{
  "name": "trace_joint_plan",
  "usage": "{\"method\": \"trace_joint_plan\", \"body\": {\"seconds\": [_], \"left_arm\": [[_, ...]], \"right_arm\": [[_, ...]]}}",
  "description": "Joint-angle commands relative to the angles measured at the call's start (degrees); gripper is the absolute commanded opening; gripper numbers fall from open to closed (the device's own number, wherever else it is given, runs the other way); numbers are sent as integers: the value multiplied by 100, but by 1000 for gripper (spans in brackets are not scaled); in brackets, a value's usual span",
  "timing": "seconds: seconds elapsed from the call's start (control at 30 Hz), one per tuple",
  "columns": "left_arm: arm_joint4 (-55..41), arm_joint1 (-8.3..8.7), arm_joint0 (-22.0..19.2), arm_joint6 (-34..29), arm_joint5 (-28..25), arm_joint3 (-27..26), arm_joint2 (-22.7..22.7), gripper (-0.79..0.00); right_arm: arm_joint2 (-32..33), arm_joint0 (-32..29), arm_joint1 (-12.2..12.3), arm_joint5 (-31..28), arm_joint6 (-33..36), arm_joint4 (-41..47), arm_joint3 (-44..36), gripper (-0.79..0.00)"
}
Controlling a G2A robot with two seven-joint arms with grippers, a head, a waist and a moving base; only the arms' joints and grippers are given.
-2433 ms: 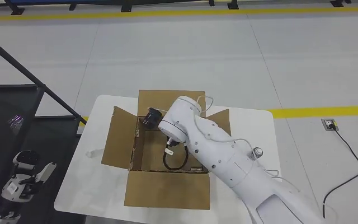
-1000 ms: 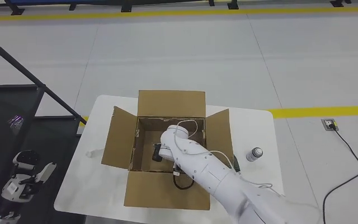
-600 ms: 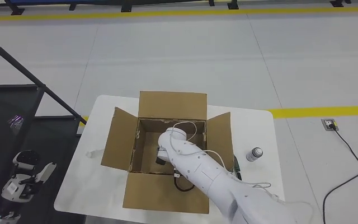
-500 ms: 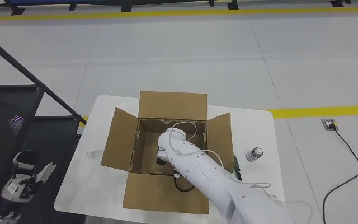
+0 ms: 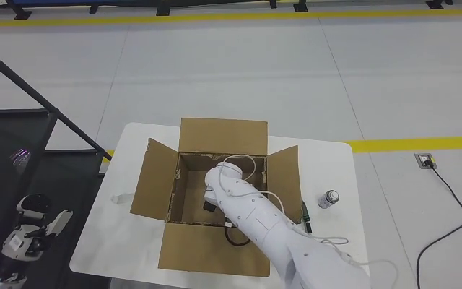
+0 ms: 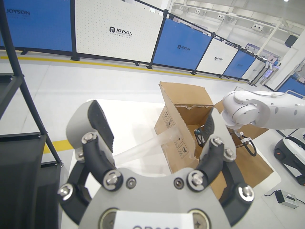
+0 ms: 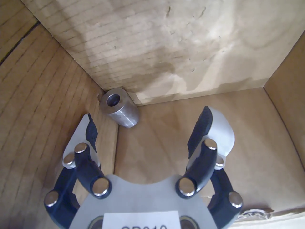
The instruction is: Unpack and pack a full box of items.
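An open cardboard box (image 5: 222, 134) stands in the middle of the white table (image 5: 325, 162), flaps spread. My right arm (image 5: 232, 186) goes down into it from the near right. Inside, my right gripper (image 7: 149, 117) is open just above the box floor (image 7: 250, 144). A small grey metal cylinder (image 7: 120, 108) with a bore lies in the floor corner, a little beyond the fingertips and apart from them. My left gripper (image 6: 152, 113) is open and holds nothing, off the table's left side, facing the box (image 6: 181, 129).
A small grey bottle (image 5: 329, 199) stands on the table right of the box, with a dark slim item (image 5: 305, 214) beside the right flap. A clear plastic tube (image 5: 120, 196) lies on the table left of the box. A black rack (image 6: 14, 110) stands at the left.
The right arm has come from the box's back flap down into the box. Over the last second it only shifted slightly. The box has barely moved.
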Motion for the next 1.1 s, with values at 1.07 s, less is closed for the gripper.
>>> {"method": "trace_joint_plan", "body": {"seconds": [1.07], "left_arm": [[631, -8, 65, 265, 506, -268, 356, 0]], "right_arm": [[146, -160, 45, 605, -1197, -372, 404, 0]]}}
